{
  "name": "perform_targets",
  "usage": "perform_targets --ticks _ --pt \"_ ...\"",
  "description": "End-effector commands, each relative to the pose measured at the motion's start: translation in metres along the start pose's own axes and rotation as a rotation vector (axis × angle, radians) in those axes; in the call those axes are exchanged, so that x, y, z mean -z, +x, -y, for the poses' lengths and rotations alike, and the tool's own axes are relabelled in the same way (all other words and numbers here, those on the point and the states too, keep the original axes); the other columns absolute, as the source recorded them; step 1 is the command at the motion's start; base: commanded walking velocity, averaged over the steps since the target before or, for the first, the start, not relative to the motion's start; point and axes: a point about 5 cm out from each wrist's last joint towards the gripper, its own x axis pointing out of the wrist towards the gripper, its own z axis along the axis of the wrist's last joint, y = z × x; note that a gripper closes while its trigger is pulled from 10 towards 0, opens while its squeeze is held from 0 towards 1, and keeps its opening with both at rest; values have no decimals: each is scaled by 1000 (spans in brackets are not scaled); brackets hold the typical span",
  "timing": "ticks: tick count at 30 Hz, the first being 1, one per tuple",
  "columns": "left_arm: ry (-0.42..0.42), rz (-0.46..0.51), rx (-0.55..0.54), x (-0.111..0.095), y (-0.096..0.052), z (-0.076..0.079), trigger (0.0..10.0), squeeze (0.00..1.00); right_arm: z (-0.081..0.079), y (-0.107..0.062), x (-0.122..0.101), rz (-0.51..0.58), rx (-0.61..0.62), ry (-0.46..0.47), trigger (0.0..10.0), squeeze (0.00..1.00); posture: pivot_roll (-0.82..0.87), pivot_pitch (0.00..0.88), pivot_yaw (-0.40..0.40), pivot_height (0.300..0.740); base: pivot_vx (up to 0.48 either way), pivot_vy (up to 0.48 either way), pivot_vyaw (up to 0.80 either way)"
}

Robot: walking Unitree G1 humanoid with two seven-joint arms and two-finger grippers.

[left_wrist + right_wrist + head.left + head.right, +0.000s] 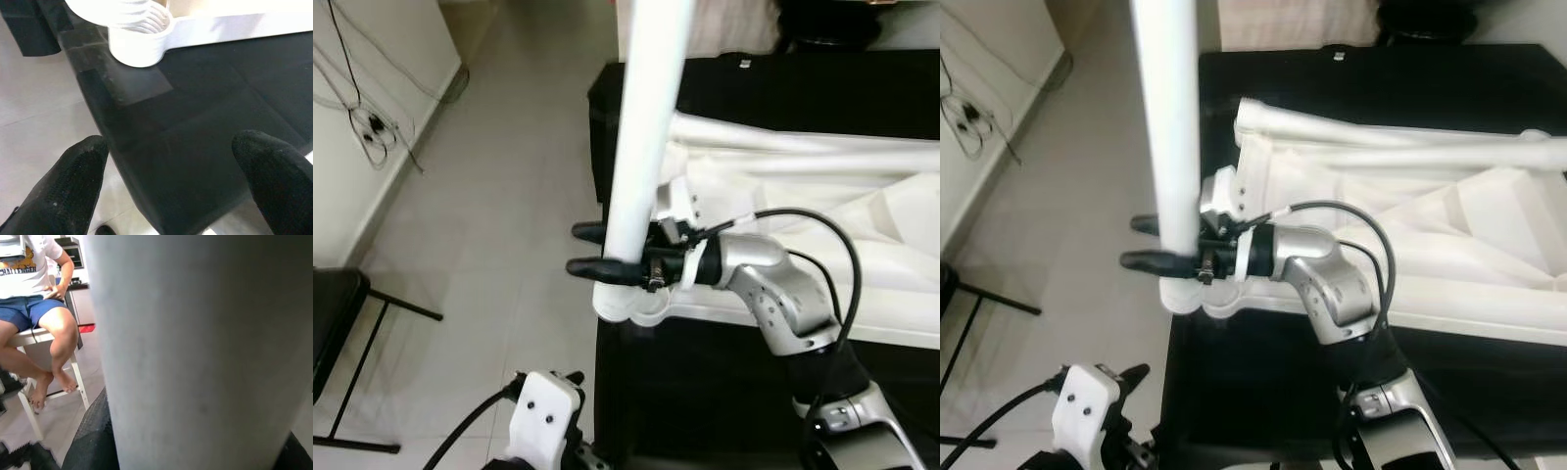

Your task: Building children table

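A white table leg [641,127] stands upright with its lower end above and beside the corner socket [631,305] of the white table top [822,196], which lies upside down on a black surface. My right gripper [578,249] is shut on the leg just above its lower end, one black finger on each side. That leg [205,347] looms close in the right wrist view. My left gripper [166,181] hangs open beside the black surface's edge, holding nothing, its fingers [73,176] spread wide. The threaded socket [139,34] lies ahead of it.
The black surface [705,392] ends at the near left corner, with tiled floor [489,245] beyond. A black folding chair [333,323] stands at the far left, and cables [372,127] hang on the wall. A person sits on a white stool [44,308].
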Motion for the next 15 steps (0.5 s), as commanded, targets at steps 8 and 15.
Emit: perform_targets --ticks 8,15 --pt "87 36 16 -6 -2 -4 10000 0 26 -26 -15 -2 1 -103 10000 0 57 311 54 740 0 0 0" --pt "102 65 1 -11 -6 -6 10000 0 15 -32 -25 -43 -200 -139 10000 0 74 339 68 740 0 0 0"
